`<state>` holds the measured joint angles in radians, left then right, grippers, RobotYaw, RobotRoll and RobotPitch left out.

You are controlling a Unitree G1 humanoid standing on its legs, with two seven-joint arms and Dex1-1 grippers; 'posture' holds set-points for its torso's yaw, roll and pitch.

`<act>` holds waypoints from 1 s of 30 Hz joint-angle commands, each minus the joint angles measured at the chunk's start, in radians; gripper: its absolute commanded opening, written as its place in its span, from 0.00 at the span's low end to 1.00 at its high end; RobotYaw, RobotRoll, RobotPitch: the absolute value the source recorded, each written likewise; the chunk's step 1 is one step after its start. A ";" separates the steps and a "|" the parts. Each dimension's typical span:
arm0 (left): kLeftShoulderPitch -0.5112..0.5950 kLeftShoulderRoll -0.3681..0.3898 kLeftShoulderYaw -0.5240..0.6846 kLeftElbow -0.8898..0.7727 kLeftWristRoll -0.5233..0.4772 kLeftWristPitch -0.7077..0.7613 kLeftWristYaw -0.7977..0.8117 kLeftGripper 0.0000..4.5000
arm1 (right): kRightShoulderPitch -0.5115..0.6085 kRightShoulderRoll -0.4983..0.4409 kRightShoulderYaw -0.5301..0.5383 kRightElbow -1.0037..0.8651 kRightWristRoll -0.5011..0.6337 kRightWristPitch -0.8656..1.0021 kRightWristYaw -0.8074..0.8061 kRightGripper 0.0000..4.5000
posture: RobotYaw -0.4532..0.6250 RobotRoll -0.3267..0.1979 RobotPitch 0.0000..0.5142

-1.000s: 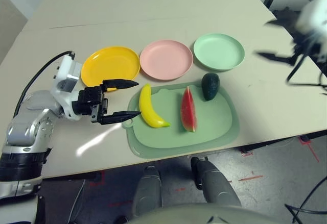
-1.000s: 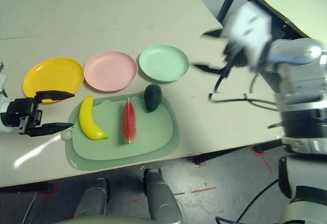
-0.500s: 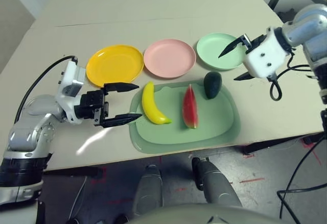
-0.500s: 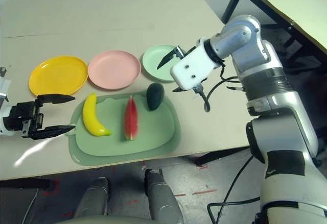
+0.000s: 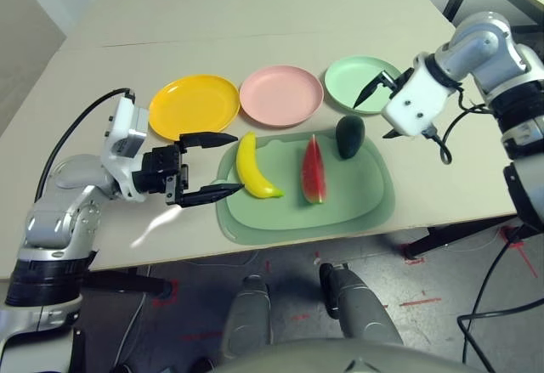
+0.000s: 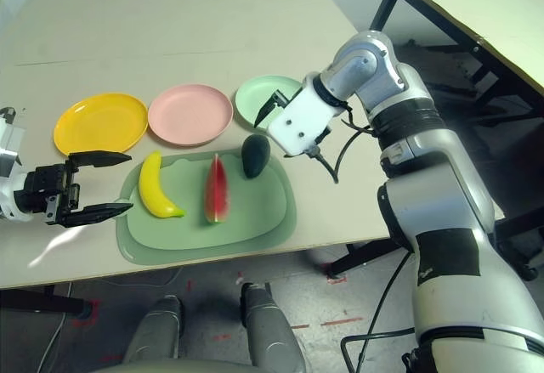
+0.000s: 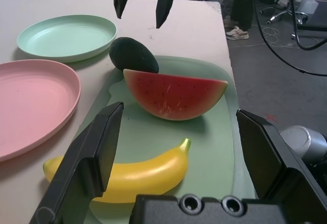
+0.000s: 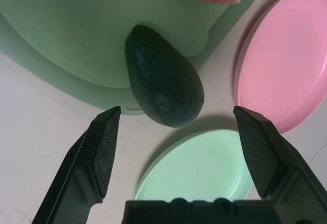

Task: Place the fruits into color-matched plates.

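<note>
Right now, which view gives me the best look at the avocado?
The right wrist view: the avocado lies large and whole between the right gripper's open fingers, on the mat's edge. The left wrist view has it partly behind the watermelon wedge. The eye views show it small but whole.

My right gripper [image 5: 375, 110] hangs just above the avocado [image 5: 349, 137]; banana [image 5: 254, 168] lies beside my left gripper [image 5: 219, 164].

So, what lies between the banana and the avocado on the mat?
The watermelon wedge lies between the banana and the avocado, all three on the green mat, as the left eye view shows.
</note>
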<state>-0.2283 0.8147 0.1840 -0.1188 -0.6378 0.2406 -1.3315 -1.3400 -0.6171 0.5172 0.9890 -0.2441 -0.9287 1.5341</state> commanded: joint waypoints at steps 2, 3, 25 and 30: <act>0.010 0.003 -0.012 -0.001 0.020 -0.007 -0.006 1.00 | -0.017 0.032 0.011 0.055 -0.058 -0.015 -0.057 0.99 | 0.47 0.62 0.32; 0.010 0.003 -0.013 0.001 0.021 -0.008 -0.007 1.00 | -0.020 0.036 0.014 0.067 -0.070 -0.017 -0.066 0.99 | 0.47 0.62 0.32; 0.014 0.006 0.004 0.007 0.049 -0.034 -0.002 1.00 | -0.019 0.124 0.036 0.210 -0.217 -0.027 -0.211 0.99 | 0.51 0.62 0.34; 0.032 0.025 0.023 0.007 0.047 -0.040 -0.005 1.00 | -0.004 0.124 0.055 0.217 -0.252 -0.052 -0.234 0.99 | 0.51 0.62 0.35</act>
<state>-0.2080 0.8250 0.1843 -0.1018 -0.5952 0.2112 -1.3324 -1.3558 -0.4994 0.5579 1.1948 -0.4781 -0.9672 1.3103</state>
